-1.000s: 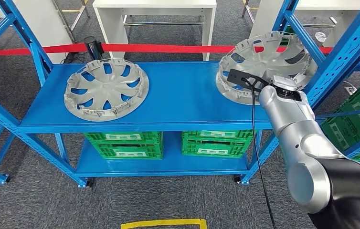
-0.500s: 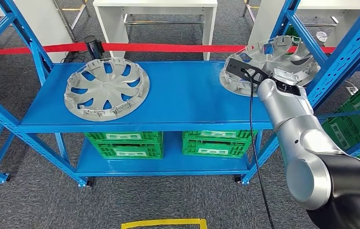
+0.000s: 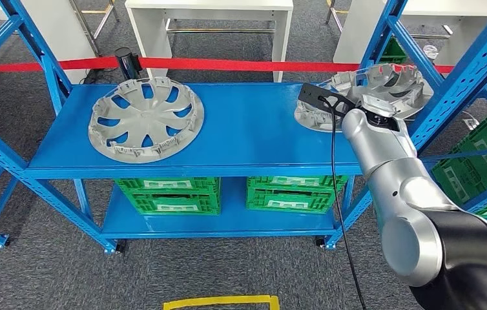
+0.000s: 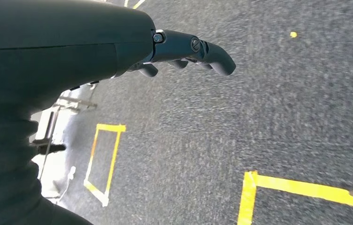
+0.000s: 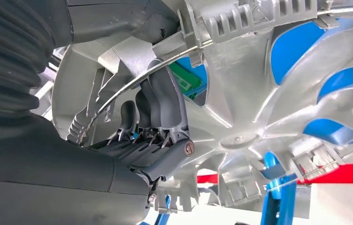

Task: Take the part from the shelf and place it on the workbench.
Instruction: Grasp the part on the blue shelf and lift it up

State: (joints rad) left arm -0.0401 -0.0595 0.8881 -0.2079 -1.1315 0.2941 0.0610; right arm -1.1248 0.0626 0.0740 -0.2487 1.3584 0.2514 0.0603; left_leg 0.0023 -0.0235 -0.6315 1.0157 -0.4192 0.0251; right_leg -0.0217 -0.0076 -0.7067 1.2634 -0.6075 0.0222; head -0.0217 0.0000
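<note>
On the upper deck of the blue shelf (image 3: 241,139), at its right end, the right hand (image 5: 151,122) has its fingers (image 5: 158,101) hooked through an opening of a grey wheel cover (image 3: 389,81) and curled over its rim, so the hand is clamped on that part. In the head view the silver right arm reaches up from the lower right, and the hand itself is mostly hidden behind the wrist and its black camera bracket (image 3: 321,98). The held wheel cover is tilted steeply, its far edge raised toward the right upright of the shelf, while its near edge seems to touch the deck still, though the arm covers that spot and it is hard to be sure. The right wrist view shows the inner ribbed side of the cover, with clips and a wire ring along the rim and blue shelf colour through the spoke gaps. A second wheel cover (image 3: 145,118) lies flat, inner side up, at the left end of the same deck, well apart from the first. Green crates (image 3: 228,194) sit on the lower deck. The left hand (image 4: 184,51) hangs over grey floor marked with yellow tape (image 4: 301,190), fingers loosely bent and apart, holding nothing.
</note>
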